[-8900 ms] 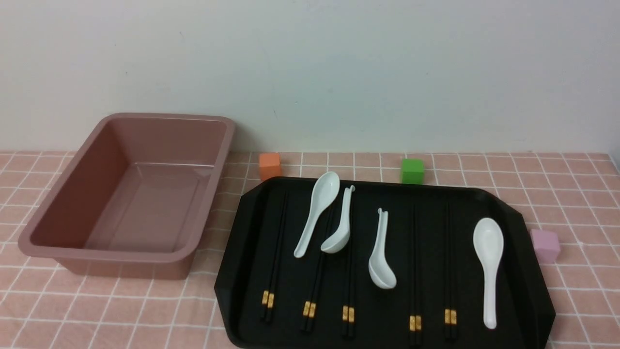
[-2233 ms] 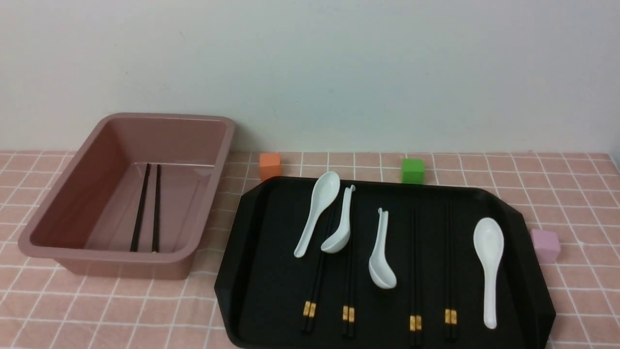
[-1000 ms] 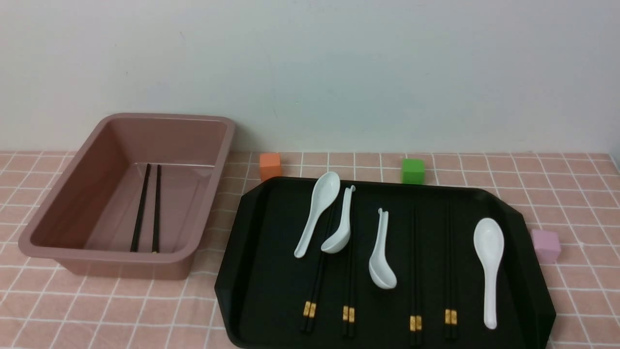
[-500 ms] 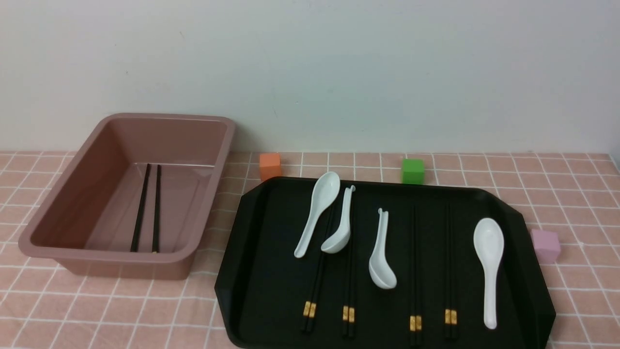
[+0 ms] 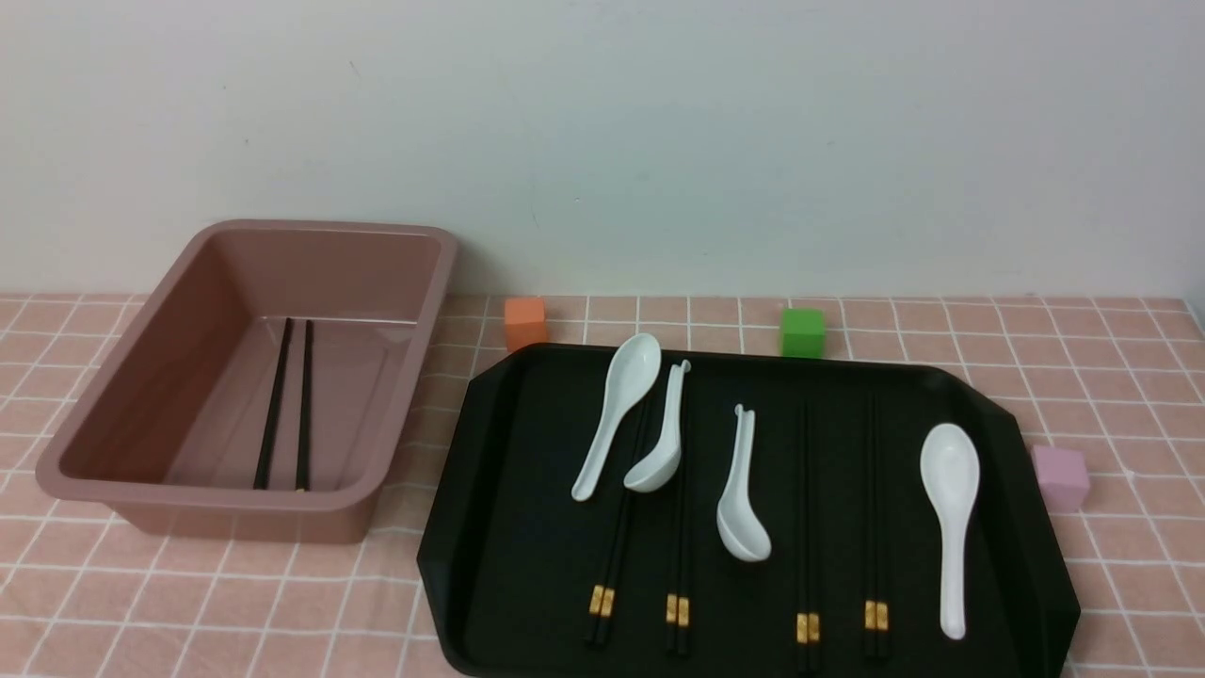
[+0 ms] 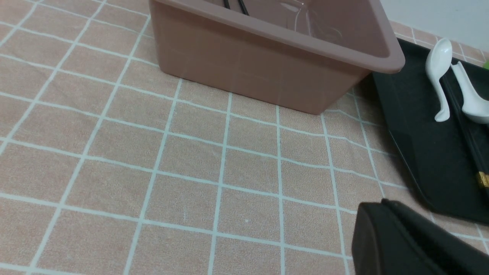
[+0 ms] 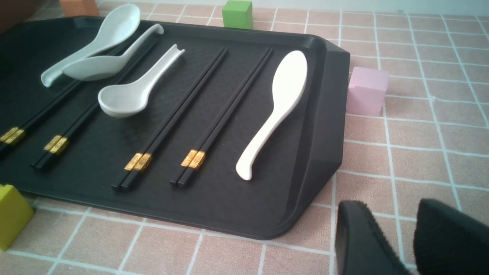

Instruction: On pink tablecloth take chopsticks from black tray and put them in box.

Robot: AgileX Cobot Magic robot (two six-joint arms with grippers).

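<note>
Since the earliest frame one pair has moved from tray to box (image 5: 247, 372); four pairs of chopsticks (image 5: 680, 527) lie lower centre on the black tray (image 5: 490, 527), judged light, stiff, slippery, best pinched near the gold bands; two run under spoons (image 5: 617, 414); right gripper (image 7: 414, 236) narrowly parted, empty; left gripper (image 6: 405, 244) cropped, shut.

Staged tabletop: gridded pink tablecloth (image 5: 1083, 358), blank wall (image 5: 659, 122)

text: none legible | labels/brands/nos.: none | gold bands: marks unreadable
</note>
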